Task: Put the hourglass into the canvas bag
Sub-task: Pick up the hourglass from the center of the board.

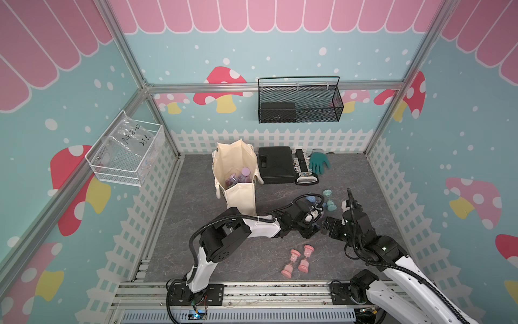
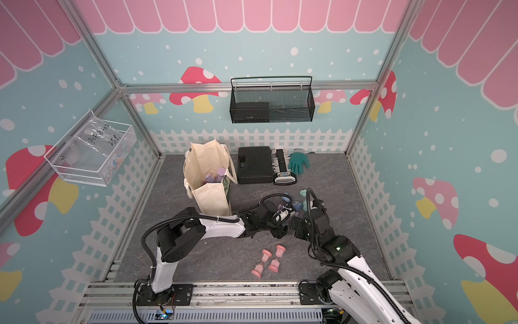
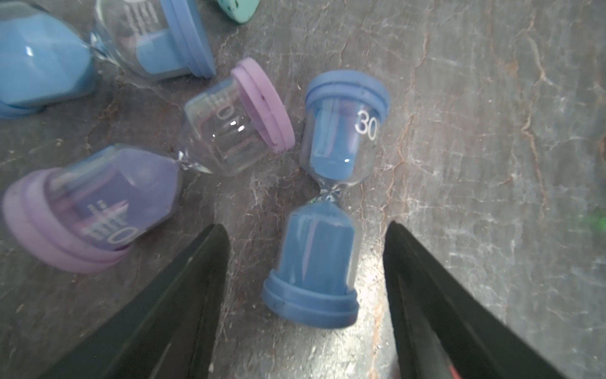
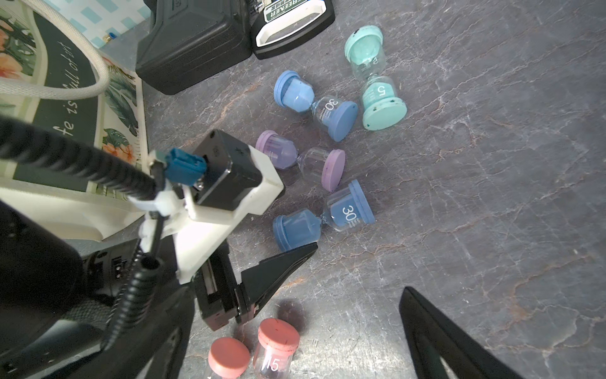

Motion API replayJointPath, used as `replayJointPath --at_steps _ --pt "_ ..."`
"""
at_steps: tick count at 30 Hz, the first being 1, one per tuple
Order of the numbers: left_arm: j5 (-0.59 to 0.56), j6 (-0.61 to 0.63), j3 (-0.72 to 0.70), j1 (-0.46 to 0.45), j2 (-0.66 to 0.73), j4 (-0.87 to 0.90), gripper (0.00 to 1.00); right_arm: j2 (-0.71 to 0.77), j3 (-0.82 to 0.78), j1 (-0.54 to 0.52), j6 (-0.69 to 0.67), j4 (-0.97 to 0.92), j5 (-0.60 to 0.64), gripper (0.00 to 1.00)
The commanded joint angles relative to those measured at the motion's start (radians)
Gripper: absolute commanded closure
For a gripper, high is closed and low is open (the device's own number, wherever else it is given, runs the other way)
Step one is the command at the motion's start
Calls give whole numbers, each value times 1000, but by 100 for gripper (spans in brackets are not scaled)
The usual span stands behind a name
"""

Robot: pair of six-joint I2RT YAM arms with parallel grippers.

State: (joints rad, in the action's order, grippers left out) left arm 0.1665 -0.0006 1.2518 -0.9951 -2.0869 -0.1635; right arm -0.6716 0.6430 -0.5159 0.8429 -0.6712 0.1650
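A dark blue hourglass (image 3: 328, 210) marked 30 lies on its side on the grey mat. My left gripper (image 3: 306, 226) is open and straddles its lower bulb, with a gap on each side. The same hourglass (image 4: 323, 223) shows in the right wrist view, with one left finger (image 4: 285, 265) beside its cap. The cream canvas bag (image 1: 238, 179) (image 2: 207, 179) stands open at the back left with purple hourglasses (image 1: 238, 176) inside. My right gripper (image 4: 300, 295) hangs open and empty just right of the left one.
Right beside the blue hourglass lie a purple one (image 3: 151, 183), a lighter blue one (image 4: 314, 105) and a teal one (image 4: 373, 85). Pink hourglasses (image 1: 298, 259) lie nearer the front. A black hard case (image 1: 276, 165), a tool set and a green glove (image 1: 319, 162) sit at the back.
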Motion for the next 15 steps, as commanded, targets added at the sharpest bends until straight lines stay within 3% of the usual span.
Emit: replayJointPath --at_steps 1,10,15 --pt "-21 42 28 -16 -28 11 30 11 -17 5 13 11 13 0" --pt "-69 74 60 -25 -77 42 37 7 -25 5 7 24 11 0" --pt "-164 105 77 -35 -101 62 42 11 -28 5 6 25 14 0"
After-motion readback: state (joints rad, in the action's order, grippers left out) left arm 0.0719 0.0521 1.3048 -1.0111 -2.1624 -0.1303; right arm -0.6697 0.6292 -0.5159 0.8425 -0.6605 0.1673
